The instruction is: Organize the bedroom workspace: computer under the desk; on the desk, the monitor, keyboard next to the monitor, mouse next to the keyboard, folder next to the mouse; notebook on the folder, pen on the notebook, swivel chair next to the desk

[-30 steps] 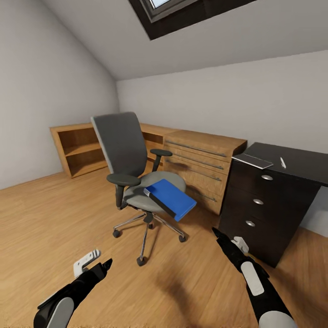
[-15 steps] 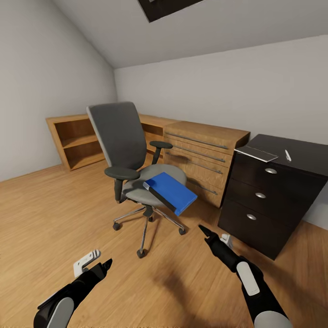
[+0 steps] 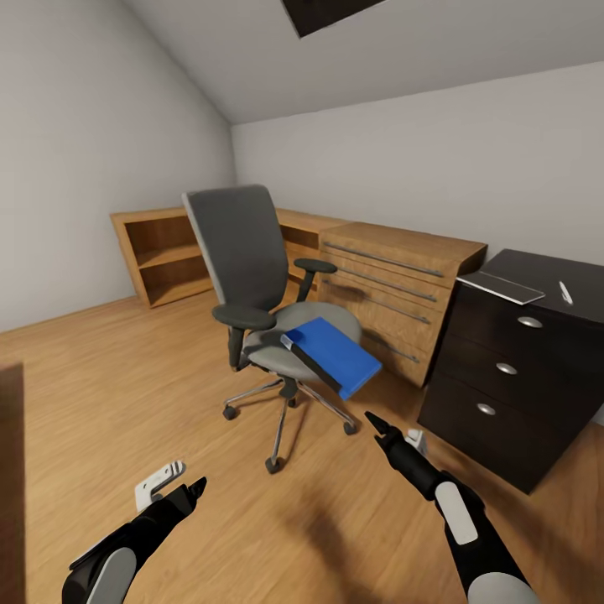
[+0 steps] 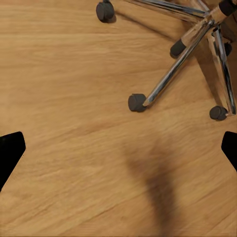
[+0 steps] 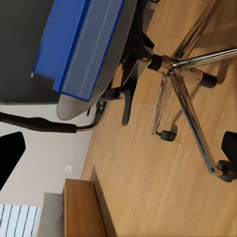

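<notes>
View has swung left since a moment ago; right gripper [image 3: 375, 422] stays raised toward the folder [image 3: 335, 356] on the swivel chair [image 3: 260, 285] seat. Both grippers, left gripper [image 3: 195, 486] included, stand apart, empty; pickup pending.

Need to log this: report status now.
Both grippers, left and right, open, empty. Folder on chair seat, overhanging. Nothing between right gripper and folder.

Wooden floor [image 3: 101, 394], sloped grey walls [image 3: 92, 159]
</notes>
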Robot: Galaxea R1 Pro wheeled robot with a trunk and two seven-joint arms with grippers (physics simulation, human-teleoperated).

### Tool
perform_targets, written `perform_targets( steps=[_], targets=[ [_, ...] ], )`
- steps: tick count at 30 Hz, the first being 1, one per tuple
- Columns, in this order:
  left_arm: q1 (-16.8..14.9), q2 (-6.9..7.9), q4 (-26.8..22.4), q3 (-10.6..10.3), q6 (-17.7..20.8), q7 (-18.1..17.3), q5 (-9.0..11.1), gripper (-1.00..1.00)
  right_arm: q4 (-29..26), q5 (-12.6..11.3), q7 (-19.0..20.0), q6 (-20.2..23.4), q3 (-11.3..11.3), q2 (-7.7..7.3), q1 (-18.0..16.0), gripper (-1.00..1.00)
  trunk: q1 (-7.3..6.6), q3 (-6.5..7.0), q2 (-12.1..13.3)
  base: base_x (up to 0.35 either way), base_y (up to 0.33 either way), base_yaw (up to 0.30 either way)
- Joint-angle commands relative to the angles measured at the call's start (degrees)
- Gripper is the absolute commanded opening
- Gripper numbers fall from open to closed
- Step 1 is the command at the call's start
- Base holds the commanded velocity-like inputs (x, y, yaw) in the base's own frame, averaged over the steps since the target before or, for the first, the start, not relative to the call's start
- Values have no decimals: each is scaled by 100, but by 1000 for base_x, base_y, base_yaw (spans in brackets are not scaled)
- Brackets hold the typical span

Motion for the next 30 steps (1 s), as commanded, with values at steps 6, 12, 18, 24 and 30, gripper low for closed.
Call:
perform_targets(
  steps=[6,12,18,24,30],
  targets=[
    [-4,2,-5,-2,16,54,63,100,3,-20,11,37,-27,-5,-4,100,0,-9,-2,223,0,25],
    [-4,2,15,-2,16,54,69,100,4,11,11,34,-25,-14,-4,100,0,-9,-2,44,0,3],
    [-3,2,36,-2,16,54,66,100,10,18,6,29,-25,-15,-4,100,0,-9,-2,91,21,0],
    [-3,2,37,-2,16,54,75,100,12,6,4,26,-26,-8,-4,100,0,-9,-2,178,38,0],
    [-3,1,37,-5,16,54,73,100,12,6,-1,25,-25,-8,-3,100,0,-9,-2,116,27,0]
  ],
)
